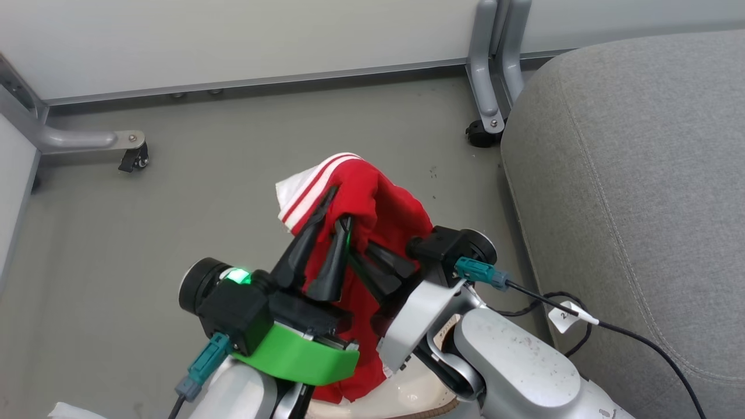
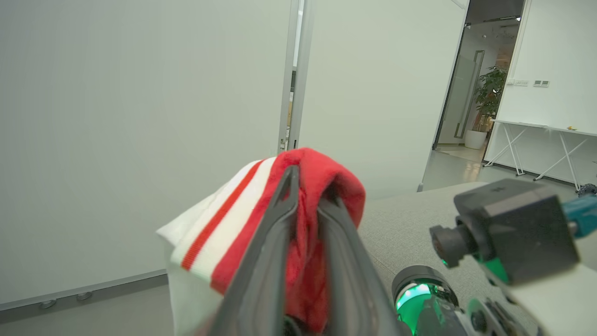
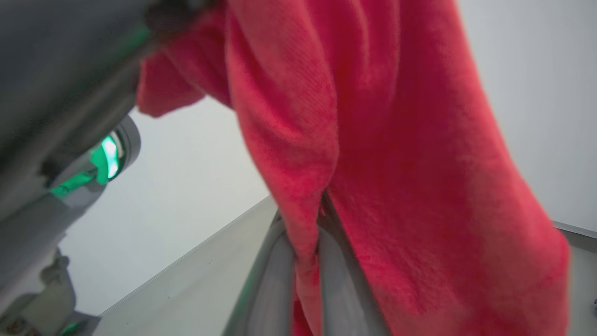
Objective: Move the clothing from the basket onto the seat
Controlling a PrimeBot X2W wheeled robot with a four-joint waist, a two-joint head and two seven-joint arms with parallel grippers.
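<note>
The bright red soft fabric garment with white stripes and white trim (image 1: 384, 198) hangs in the air over the oval cream-white plastic laundry basket with a brown woven-look rim (image 1: 407, 398). Whether its lower end has cleared the basket I cannot tell. The large grey fabric-upholstered sofa cushion (image 1: 628, 174) lies to the robot's right.

The left jaws stand almost together, pinching a fold beside the striped band. The right jaws are closed tight on plain red cloth lower down.

The step in hand looks like the handover to the right grip. The left grip should let go while the right keeps hold, so the cloth neither stretches nor slips, and it should pass over the cushion's rounded edge before lowering.

The garment is fleecy and limp. The cushion's weave is coarse, with stitched seams. The dark fingers (image 2: 266, 261) are smooth and tapering.
</note>
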